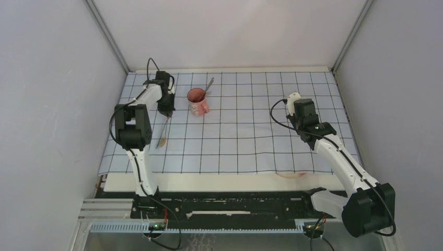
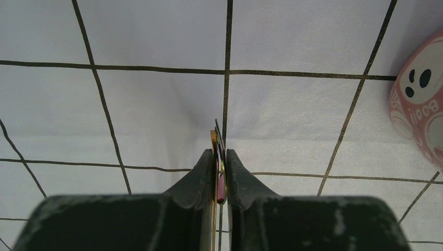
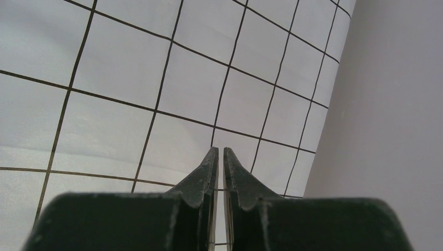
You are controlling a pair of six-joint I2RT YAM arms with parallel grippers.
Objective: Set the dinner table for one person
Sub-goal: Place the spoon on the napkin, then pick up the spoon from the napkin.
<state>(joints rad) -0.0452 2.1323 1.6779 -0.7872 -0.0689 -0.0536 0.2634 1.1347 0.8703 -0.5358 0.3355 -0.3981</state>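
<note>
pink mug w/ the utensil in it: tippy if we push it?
Probably not tippy: the mug looks squat and stands upright on the gridded cloth. The utensil leaning over its rim may shift or rattle when pushed. It looks ceramic, so likely rigid and chippable; the cloth might bunch rather than let it slide.

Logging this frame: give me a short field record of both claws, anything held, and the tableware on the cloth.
left claw: shut on two thin utensils, wider end hanging down
right claw: shut, empty, over gridded cloth
pink mug: upright on the cloth, beside left claw
third utensil: standing in the mug, leaning
dinner table: bare strip at near edge
</note>
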